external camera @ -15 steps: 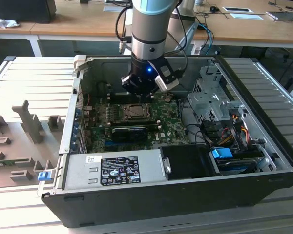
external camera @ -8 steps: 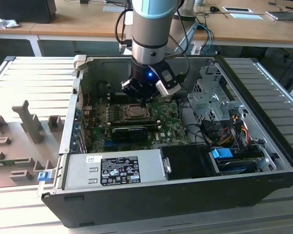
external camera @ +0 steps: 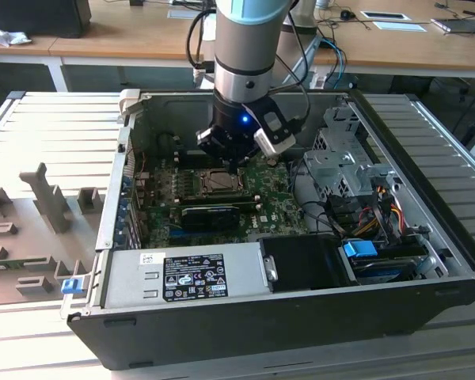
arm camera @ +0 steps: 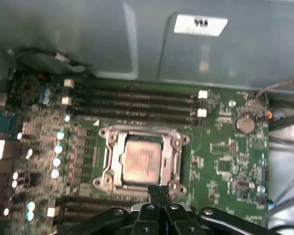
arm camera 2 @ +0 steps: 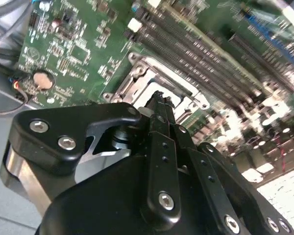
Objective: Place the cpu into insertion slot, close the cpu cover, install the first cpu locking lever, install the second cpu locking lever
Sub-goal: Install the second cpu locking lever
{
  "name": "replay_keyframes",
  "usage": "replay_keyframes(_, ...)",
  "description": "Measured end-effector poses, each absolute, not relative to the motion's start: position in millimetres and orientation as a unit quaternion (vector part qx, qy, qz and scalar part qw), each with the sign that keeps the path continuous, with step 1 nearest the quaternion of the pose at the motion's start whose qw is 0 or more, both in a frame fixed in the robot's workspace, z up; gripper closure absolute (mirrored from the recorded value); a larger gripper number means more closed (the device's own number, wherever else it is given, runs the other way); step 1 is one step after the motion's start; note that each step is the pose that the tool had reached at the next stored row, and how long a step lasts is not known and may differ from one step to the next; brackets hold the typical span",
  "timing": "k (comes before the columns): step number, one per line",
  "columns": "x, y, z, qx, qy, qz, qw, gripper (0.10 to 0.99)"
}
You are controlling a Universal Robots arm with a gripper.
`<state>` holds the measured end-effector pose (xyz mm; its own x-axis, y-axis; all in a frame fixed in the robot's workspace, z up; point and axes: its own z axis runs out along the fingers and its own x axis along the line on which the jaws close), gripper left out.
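The cpu (arm camera: 141, 160) lies flat in the insertion slot (external camera: 219, 183) on the green board, its pale metal face showing. The cpu cover (arm camera: 112, 155) is down over it, a silver frame lying around the chip's edges. In both wrist views my gripper (arm camera: 159, 190) (arm camera 2: 158, 95) is shut with nothing between its black fingers. Its tips hover right at one edge of the socket's silver rim (arm camera 2: 137, 73). In the exterior view the gripper (external camera: 236, 164) hangs inside the open computer case, just above the socket. I cannot tell whether the tips touch the frame.
Long memory slots (arm camera: 132, 100) run along two opposite sides of the socket, and a coin battery (arm camera: 245, 123) sits off to another side. A long black card (external camera: 214, 214), the power supply (external camera: 182, 273), a drive cage (external camera: 340, 158) and the case walls hem in the board.
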<state>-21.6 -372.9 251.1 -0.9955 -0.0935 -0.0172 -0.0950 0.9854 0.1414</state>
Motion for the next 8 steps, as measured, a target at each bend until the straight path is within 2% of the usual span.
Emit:
replay_keyframes(4, -21.6, -384.2, 248.8, -0.047, 0.996, 0.075, -0.003, 0.98)
replay_keyframes(8, -25.8, -389.8, 244.5, -0.048, 0.996, 0.079, -0.004, 0.98)
